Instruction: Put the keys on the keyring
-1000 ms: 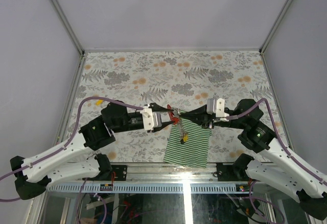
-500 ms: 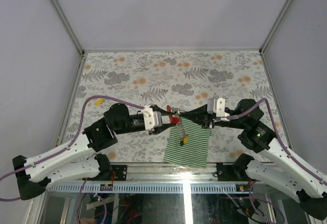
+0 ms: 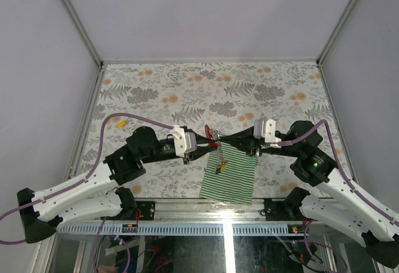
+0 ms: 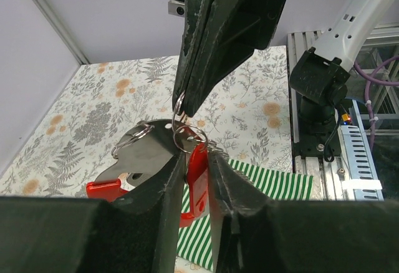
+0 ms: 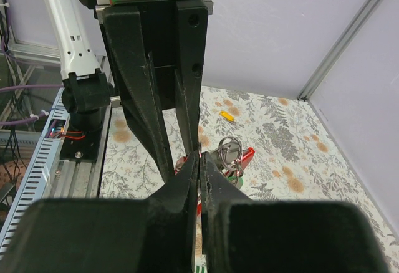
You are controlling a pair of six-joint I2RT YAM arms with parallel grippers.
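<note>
Up close, the left gripper (image 4: 194,156) pinches the red-tagged key (image 4: 198,179) above the striped cloth (image 4: 274,182). Just behind, the right gripper (image 4: 182,108) is clamped tight on the keyring (image 4: 138,151) loop. Risk: a skewed pull twists that loop free and everything drops.

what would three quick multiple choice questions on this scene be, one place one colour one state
1. The two grippers meet: A by the far edge of the striped cloth; B at the table's far left corner; C above the front rail.
2. The tag between the fingers of the left gripper is: A blue; B red; C green.
3. The right gripper is: A wide open; B out of view; C shut.
1 A: the top view shows their tips together there. 2 B: it shows red in the left wrist view. 3 C: its fingers press together in its wrist view.
</note>
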